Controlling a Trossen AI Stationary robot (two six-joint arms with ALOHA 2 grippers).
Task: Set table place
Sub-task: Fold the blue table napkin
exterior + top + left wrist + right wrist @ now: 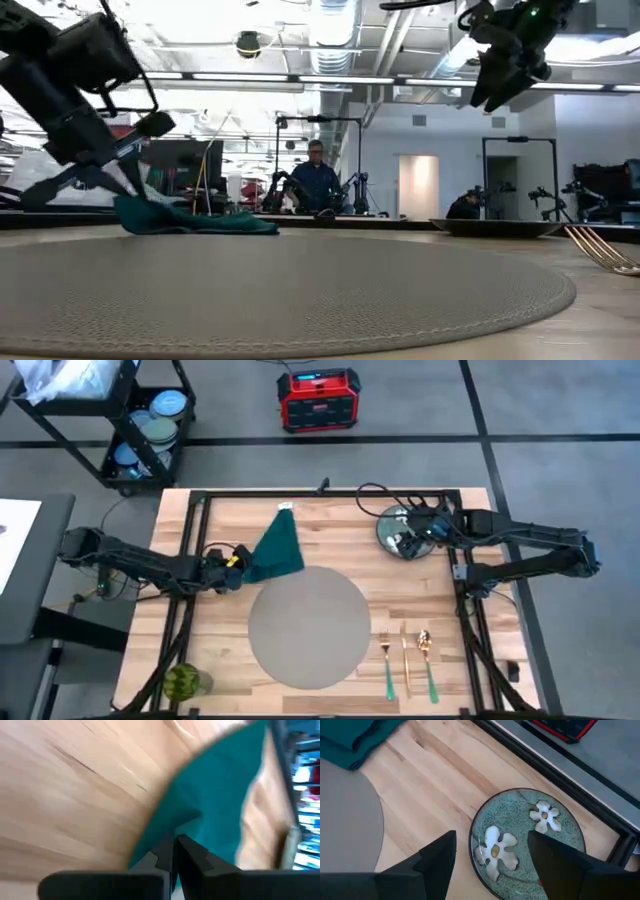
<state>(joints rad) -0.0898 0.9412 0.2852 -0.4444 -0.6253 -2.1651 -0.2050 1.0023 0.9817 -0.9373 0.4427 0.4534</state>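
A large round grey-taupe placemat [308, 627] lies flat near the middle front of the light-wood tabletop [230, 660]. Nothing rests on it yet. A dark green napkin [275, 550] lies just behind it, its near edge touching or slightly overlapping the mat's rim. The left end effector [222, 572] is low at the napkin's left corner, its fingers pressed together and pinching the cloth. A pull from that one corner could trail the napkin unevenly, bunch it, or catch the placemat's edge and shift it.

A dark floral plate [404, 532] sits at the far right of the tabletop, well apart from the mat. The right end effector [492, 855] hovers above its near rim with fingers spread. A grip on the thin rim alone could slip or tip the plate.

A fork [386, 660], knife [406, 658] and spoon [426, 657] lie side by side just right of the mat; a plate carried low could knock them.
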